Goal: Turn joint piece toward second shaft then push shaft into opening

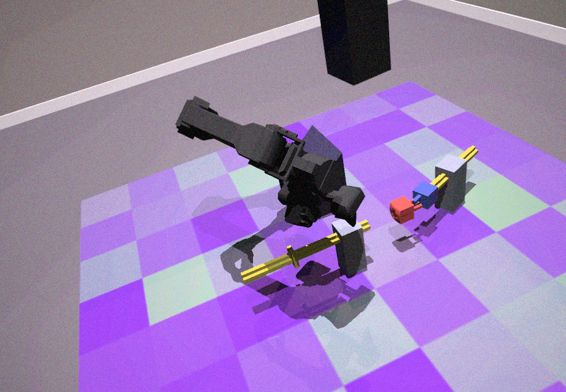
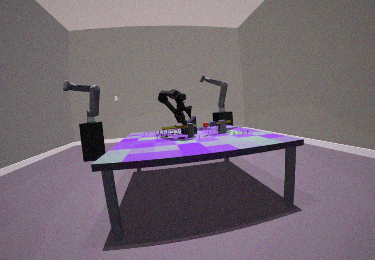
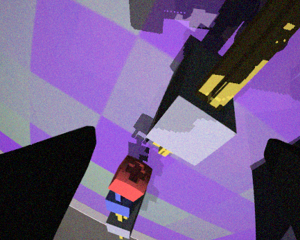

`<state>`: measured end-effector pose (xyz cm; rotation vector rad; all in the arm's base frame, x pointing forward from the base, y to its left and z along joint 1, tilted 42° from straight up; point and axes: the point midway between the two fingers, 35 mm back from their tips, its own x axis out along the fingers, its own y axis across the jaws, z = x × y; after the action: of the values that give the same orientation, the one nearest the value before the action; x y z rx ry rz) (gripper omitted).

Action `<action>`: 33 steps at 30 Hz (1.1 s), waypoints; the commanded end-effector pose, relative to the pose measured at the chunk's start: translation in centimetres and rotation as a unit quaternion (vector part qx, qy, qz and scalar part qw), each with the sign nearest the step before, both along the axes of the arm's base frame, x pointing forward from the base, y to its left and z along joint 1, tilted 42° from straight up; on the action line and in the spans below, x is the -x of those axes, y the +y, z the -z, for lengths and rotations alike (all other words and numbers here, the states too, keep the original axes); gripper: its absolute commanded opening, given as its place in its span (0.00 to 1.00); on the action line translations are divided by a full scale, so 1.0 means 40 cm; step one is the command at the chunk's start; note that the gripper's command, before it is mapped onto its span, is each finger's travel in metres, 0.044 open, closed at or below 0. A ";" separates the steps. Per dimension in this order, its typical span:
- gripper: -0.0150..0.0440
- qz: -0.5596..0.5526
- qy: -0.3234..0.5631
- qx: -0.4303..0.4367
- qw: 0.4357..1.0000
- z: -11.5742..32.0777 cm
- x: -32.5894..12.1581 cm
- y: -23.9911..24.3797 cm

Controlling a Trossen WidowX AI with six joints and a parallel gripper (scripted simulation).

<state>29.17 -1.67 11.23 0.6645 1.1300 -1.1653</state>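
Note:
The red joint piece (image 1: 401, 209) (image 2: 206, 124) (image 3: 129, 191) hangs on the blue piece (image 1: 424, 194) (image 3: 118, 208) at the end of the first yellow shaft (image 1: 469, 153) (image 3: 120, 218). Its cross-shaped opening faces the second block's side; its exact alignment is unclear. The second yellow shaft (image 1: 264, 270) (image 2: 169, 127) (image 3: 212, 84) runs through the second block (image 1: 350, 253) (image 2: 190, 130) (image 3: 205, 139). A short end sticks out towards the joint piece, with a gap between. My gripper (image 1: 327, 223) (image 3: 183, 141) is open and empty near the second block. In the wrist view the block's top shows between the fingers.
The first grey block (image 1: 451, 164) (image 2: 222, 127) (image 3: 118, 229) stands beyond the joint piece. The second shaft carries a raised yellow collar (image 1: 293, 256). The checkered table (image 1: 182, 346) (image 2: 193, 151) holds both blocks. Two grey arms on black pedestals (image 2: 92, 142) (image 1: 354, 26) stand off the table.

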 end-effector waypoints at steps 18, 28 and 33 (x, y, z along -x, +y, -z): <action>1.00 -0.277 0.176 0.093 0.940 -0.174 0.043 -0.185; 1.00 -0.386 0.282 0.113 0.871 -0.259 0.085 -0.263; 1.00 -0.392 0.290 0.114 0.866 -0.265 0.089 -0.267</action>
<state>25.73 -12.21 21.48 -0.3411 1.5162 -0.7689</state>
